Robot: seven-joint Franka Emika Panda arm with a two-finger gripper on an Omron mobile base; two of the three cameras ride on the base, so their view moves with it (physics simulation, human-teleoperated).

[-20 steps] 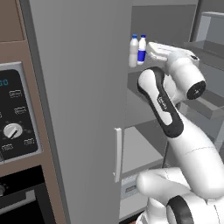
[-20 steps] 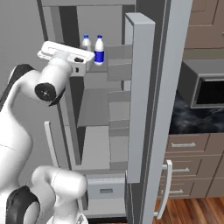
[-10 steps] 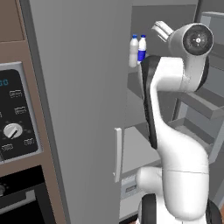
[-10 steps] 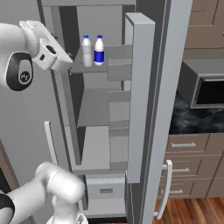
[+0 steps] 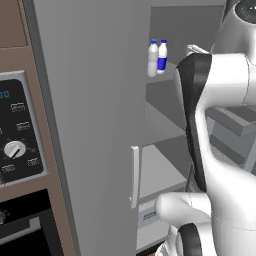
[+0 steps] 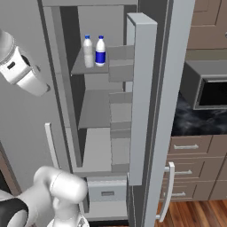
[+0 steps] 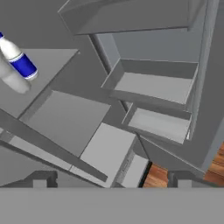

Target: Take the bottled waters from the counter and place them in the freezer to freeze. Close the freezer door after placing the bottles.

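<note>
Grey freezer door hangs open beside both bottled waters, so I'd push its outer face, gripper wide and empty.

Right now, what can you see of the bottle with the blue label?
The labelled bottle is opaque white plastic with a blue cap and a blue band round its body. It stands upright on the freezer's top shelf, close beside the plain bottle, with a small gap between them. Nothing grips it.
</note>
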